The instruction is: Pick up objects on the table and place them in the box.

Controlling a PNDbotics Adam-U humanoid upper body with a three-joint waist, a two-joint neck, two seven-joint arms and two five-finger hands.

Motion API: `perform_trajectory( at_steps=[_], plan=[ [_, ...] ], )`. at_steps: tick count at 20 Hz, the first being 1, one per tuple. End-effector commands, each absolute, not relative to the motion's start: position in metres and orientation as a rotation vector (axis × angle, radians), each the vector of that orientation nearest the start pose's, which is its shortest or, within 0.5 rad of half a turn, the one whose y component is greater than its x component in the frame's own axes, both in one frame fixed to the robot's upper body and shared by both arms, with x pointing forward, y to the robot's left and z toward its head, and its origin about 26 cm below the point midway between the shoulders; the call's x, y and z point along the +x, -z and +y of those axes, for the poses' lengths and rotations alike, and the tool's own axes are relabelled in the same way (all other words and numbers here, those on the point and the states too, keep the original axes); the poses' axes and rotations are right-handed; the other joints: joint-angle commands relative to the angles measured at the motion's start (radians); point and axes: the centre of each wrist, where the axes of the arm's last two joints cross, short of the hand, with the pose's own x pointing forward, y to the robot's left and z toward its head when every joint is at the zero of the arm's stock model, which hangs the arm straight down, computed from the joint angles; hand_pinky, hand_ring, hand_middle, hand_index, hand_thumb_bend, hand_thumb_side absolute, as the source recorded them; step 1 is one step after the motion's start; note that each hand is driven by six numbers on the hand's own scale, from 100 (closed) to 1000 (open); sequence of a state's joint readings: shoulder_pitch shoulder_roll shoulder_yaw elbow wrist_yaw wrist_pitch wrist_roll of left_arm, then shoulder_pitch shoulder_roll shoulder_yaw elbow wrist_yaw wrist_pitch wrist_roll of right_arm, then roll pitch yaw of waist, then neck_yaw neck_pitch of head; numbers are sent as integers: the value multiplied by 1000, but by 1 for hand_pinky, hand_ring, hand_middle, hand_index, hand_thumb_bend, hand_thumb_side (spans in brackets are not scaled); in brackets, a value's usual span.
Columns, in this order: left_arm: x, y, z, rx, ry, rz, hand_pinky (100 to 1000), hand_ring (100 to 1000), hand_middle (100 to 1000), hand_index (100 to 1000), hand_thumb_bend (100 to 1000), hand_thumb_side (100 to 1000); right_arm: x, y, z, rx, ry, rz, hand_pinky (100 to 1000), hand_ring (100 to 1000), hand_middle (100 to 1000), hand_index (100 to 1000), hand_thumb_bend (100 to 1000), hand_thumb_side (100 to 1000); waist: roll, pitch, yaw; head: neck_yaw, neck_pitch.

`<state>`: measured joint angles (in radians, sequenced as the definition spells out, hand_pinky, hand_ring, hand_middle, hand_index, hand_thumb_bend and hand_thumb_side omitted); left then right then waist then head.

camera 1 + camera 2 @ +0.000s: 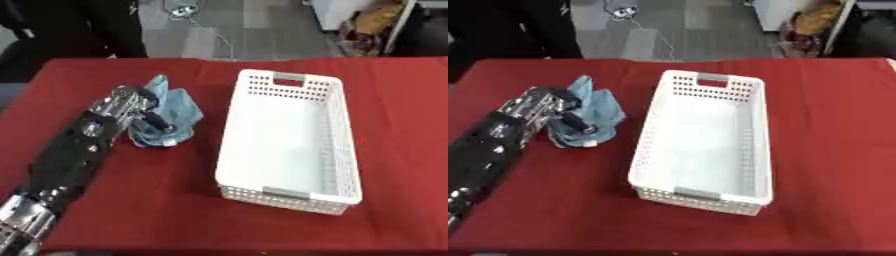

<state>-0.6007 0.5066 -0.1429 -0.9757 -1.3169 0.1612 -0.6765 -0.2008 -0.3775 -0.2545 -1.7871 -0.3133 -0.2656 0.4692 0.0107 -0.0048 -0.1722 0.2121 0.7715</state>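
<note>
Left hand [131, 102] on the red tabletop [131, 210], fingers [156, 119] open over a crumpled blue cloth [179, 112]. White box [289, 145] lies well apart, on the fingers' far side.

- Your left hand [131, 102] looks like hard, shiny metal and black plastic, with silver parts that catch the light.
- Right under its fingers you have a blue cloth [171, 117]. It looks soft, crumpled and not shiny.
- To the right of your hand stands the white box [289, 140]. It looks like smooth plastic, with rows of little holes in its walls and grey handle bits at both ends.
- Under your hand lies a red table cover [157, 200]. It looks like soft, dull cloth.
</note>
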Motion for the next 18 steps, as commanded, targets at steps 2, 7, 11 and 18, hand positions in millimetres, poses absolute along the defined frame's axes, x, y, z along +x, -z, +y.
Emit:
perform_trajectory(
  at_steps=[2,7,11,18],
  plan=[
    [417,-64,364,957,1328,-481,437,540,670,803,645,726,305,-164,-361,72,-549,-2281,809,946,881,1000,100,944,-6,-1,2,14,-2],
    [414,-49,372,960,1178,-554,185,234,451,556,368,330,305,-165,-361,73,-548,-2283,809,946,881,1000,100,944,-7,0,2,17,-2],
    [413,-34,377,963,1081,-574,100,100,298,389,180,144,305,-165,-360,75,-546,-2285,809,946,881,1000,100,943,-7,0,1,18,-2],
    [408,-14,384,1050,969,-638,100,100,188,280,100,142,306,-165,-360,77,-544,-2286,809,946,881,1000,100,943,-8,1,1,19,-2]
  ],
)
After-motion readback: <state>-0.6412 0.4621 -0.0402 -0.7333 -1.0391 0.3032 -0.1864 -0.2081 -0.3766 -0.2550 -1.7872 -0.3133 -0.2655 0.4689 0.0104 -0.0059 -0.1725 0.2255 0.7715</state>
